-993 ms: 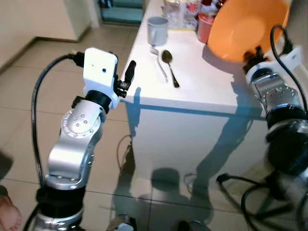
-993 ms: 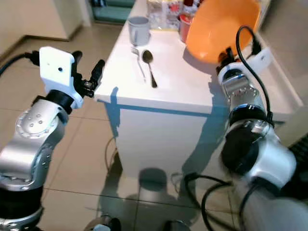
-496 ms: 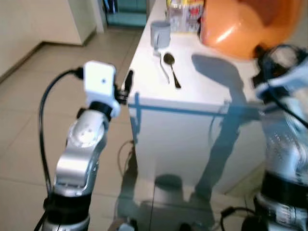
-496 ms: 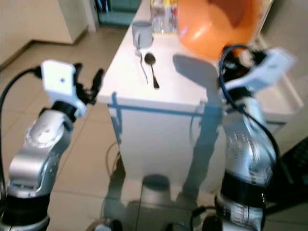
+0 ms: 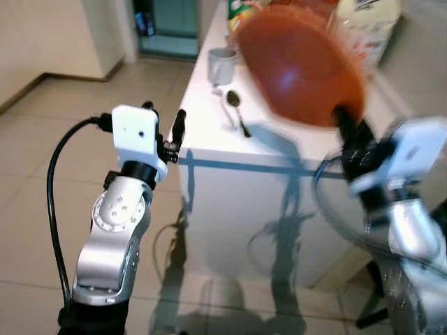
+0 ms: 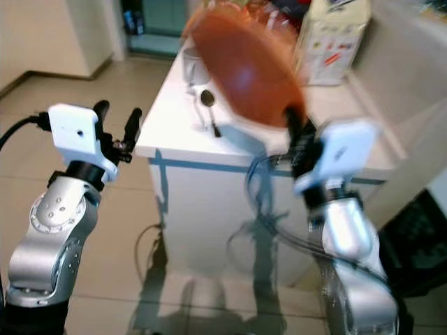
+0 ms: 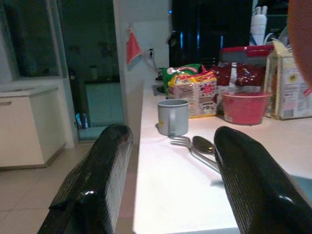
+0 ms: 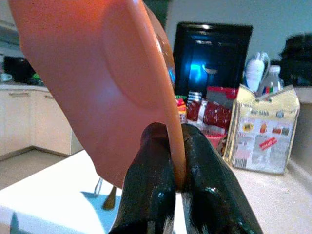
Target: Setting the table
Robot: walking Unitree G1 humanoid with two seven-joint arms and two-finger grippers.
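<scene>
My right gripper (image 8: 176,161) is shut on the rim of an orange plate (image 5: 300,66), holding it tilted on edge above the white table (image 5: 209,132). The plate (image 8: 107,78) looms large in the right wrist view. A fork (image 5: 225,112) and a spoon (image 5: 236,106) lie side by side on the table near its left edge, with a grey mug (image 5: 222,65) behind them. My left gripper (image 5: 162,129) is open and hangs level with the table's near left corner, just off its edge, with nothing between its fingers (image 7: 92,185).
At the table's far end stand a red bowl (image 7: 245,106), snack packets (image 7: 192,90) and a paper carton (image 6: 332,31). Tiled floor (image 5: 42,153) lies to the left, with a doorway (image 5: 167,24) beyond. A dark object (image 6: 419,244) sits low at the right.
My right arm has swung the orange plate leftward and up, tilting it more on edge over the table. The camera view has shifted. My left gripper stays open beside the table corner.
</scene>
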